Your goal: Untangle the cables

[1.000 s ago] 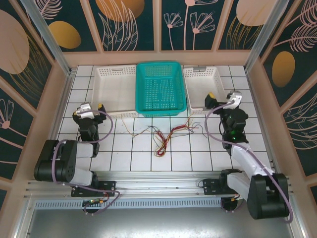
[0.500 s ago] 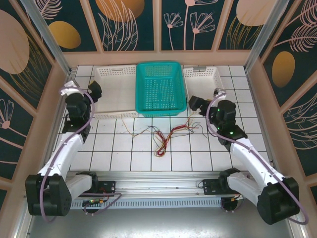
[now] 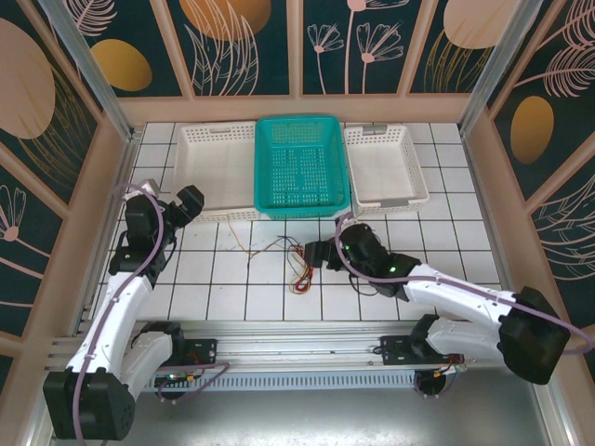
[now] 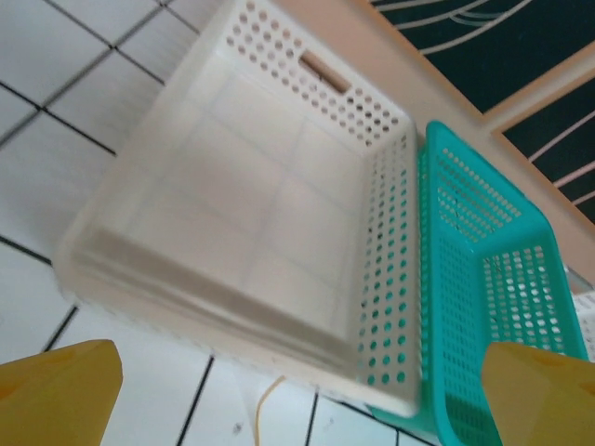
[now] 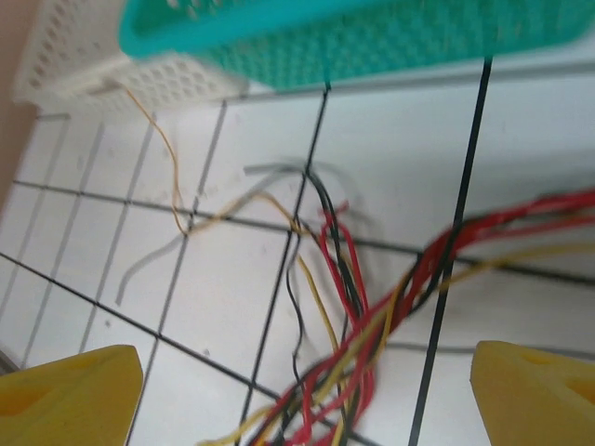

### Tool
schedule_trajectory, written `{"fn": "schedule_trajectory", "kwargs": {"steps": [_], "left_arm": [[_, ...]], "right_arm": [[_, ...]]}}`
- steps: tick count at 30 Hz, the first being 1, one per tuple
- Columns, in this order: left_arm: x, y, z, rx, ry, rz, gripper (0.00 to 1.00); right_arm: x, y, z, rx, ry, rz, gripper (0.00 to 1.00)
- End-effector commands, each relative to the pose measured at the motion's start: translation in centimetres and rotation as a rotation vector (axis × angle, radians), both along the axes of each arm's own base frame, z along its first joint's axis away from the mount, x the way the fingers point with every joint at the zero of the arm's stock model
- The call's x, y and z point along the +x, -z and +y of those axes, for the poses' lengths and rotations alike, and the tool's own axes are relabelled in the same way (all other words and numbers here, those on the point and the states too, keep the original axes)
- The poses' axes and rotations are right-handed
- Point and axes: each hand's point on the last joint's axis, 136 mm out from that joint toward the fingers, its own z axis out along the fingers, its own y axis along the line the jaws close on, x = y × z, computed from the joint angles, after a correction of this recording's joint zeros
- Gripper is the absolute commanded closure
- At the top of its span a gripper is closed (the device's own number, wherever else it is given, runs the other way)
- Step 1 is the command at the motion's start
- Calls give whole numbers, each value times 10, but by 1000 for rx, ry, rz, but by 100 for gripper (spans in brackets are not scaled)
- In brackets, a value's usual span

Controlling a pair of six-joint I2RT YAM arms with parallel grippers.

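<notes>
**Cable tangle, mid-tabletop**

Cables (image 3: 302, 265) are lying tangled at 6 o'clock of the teal basket (image 3: 302, 121), the bundle sitting apart from its near edge. Right end effector (image 3: 316, 253) is hovering over them, released. Left end effector (image 3: 186, 203) is hanging released by the white basket (image 3: 223, 130). Open tabletop (image 3: 232, 288) is showing at the tangle's 9 o'clock.

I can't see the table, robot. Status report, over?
Left pincer open near white basket. Right pincer open above cables. Cables tangled on tiles. Nothing blocking.

The white tiled table (image 3: 232, 297) bears 3 baskets in a row at its far side: left white basket (image 3: 218, 172), teal basket (image 3: 302, 167), right white basket (image 3: 384, 167); the tangled cables (image 3: 302, 269) lie just before them
</notes>
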Motion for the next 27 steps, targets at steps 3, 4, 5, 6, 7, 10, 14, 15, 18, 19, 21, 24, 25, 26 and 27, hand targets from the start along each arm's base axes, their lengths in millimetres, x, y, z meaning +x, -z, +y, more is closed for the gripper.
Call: {"fn": "schedule_trajectory", "kwargs": {"steps": [3, 4, 5, 6, 7, 10, 14, 15, 18, 19, 21, 24, 25, 26, 27], "left_arm": [[-16, 28, -17, -89, 74, 71, 3], [-18, 34, -17, -90, 75, 79, 3], [-20, 38, -18, -90, 77, 86, 3], [-21, 43, -18, -90, 79, 95, 3], [-22, 47, -19, -93, 80, 103, 3], [-24, 55, -21, -106, 89, 117, 4], [-24, 59, -25, -113, 100, 124, 4], [-24, 60, -26, -113, 106, 125, 4], [-26, 67, -31, -118, 116, 137, 4], [-26, 69, -33, -119, 121, 142, 5], [-27, 73, -39, -116, 132, 150, 5], [-27, 78, -48, -107, 152, 162, 5], [-28, 80, -51, -110, 161, 167, 5], [-28, 81, -54, -112, 167, 171, 5], [-28, 83, -55, -115, 169, 175, 6]], "right_arm": [[-5, 28, -1, -27, 80, 71, 10], [-5, 30, 2, -14, 80, 79, 10], [-4, 30, 7, 3, 71, 84, 10], [-3, 30, 12, 13, 61, 88, 11], [-2, 30, 16, 18, 57, 91, 11], [1, 33, 29, 36, 43, 109, 13], [5, 39, 39, 57, 46, 134, 17], [6, 39, 41, 62, 50, 135, 18], [9, 37, 45, 78, 54, 132, 27], [10, 35, 46, 84, 54, 127, 29], [13, 32, 48, 90, 54, 116, 37], [15, 31, 50, 81, 49, 109, 48], [16, 32, 50, 76, 46, 108, 53], [16, 33, 50, 73, 49, 110, 57], [16, 33, 50, 75, 47, 112, 59]]}}
